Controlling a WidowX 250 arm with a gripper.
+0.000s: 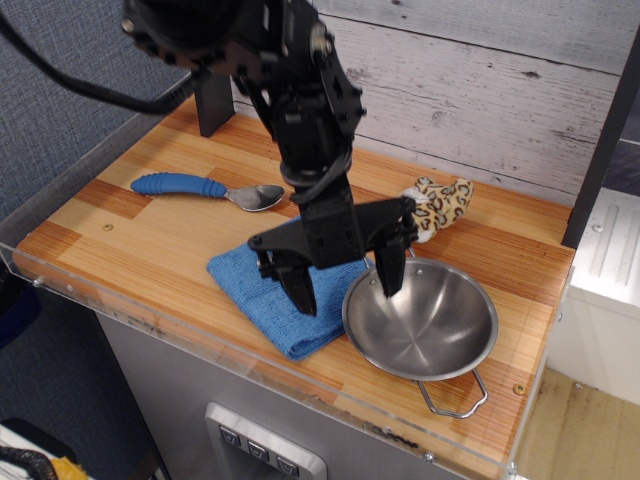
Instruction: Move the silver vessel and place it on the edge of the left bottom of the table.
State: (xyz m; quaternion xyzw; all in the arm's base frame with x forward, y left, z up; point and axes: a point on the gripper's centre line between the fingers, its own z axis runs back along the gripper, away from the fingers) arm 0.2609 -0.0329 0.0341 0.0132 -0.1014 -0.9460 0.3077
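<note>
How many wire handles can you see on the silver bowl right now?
1 shows plainly: the near handle of the silver vessel, by the front right table edge. The far one is hidden behind the gripper.
</note>
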